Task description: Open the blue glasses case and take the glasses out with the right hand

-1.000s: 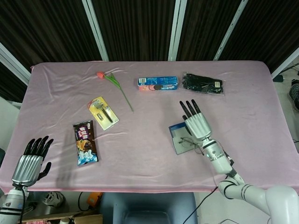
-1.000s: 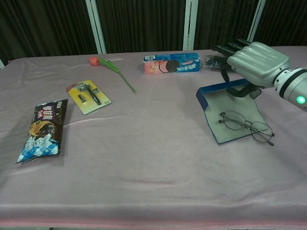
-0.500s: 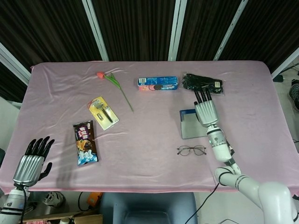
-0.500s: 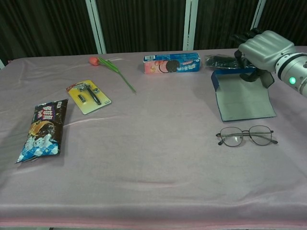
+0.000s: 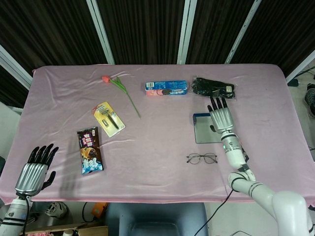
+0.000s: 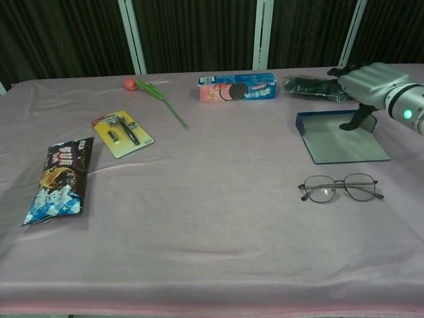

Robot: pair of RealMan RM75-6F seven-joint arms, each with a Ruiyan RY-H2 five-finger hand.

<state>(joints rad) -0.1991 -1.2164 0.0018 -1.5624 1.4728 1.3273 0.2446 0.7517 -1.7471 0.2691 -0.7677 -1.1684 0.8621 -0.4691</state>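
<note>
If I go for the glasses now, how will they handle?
The glasses look thin-wired, so probably light and easily bent. They lie flat on the cloth, so they will likely slide rather than lift cleanly. Pinching the frame seems safer than pressing the lenses.

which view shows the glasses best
The chest view: the glasses lie close to the camera on the pink cloth, both round lenses and the temple arms distinct, apart from the open blue glasses case. In the head view the glasses are small and thin, seen from above, though unobstructed.
</note>
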